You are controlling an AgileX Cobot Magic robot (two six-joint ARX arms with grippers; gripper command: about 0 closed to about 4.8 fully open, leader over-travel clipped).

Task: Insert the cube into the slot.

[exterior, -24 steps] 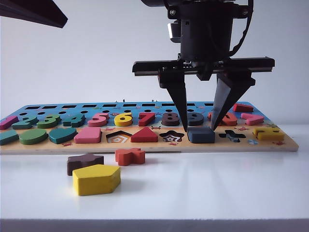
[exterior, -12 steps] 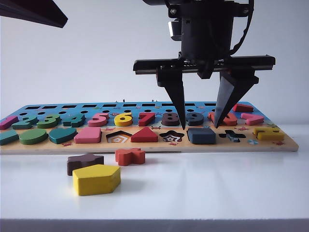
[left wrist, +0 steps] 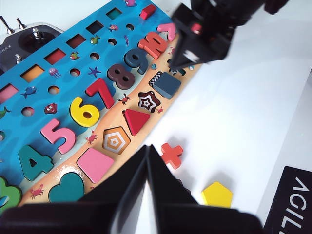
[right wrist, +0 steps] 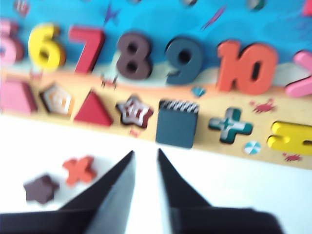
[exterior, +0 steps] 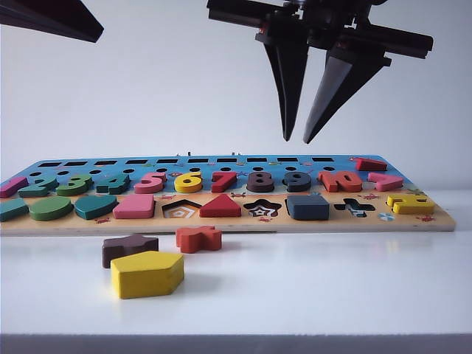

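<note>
The navy cube (exterior: 307,207) lies partly over the slot, not seated in it, on the puzzle board (exterior: 442,219), between the star cut-out and the cross cut-out. A thin checkerboard strip of the slot (left wrist: 155,79) still shows along the cube's far edge (right wrist: 179,107). My right gripper (exterior: 296,140) hangs well above the board over the cube, pointing down. Its jaws stand narrowly open with nothing between them (right wrist: 145,151). The left gripper (left wrist: 147,146) is shut and empty, high at the left over the table near the red cross piece; one of its dark fingers (exterior: 66,22) shows in the exterior view.
A yellow pentagon (exterior: 146,273), a dark brown star piece (exterior: 129,247) and a red cross piece (exterior: 198,237) lie loose on the white table before the board. A remote controller (left wrist: 24,39) sits behind the board's far side.
The right gripper has risen from around the cube to high above the board, and its jaws have drawn closer together. The cube stays where it was. The left arm has not moved.
</note>
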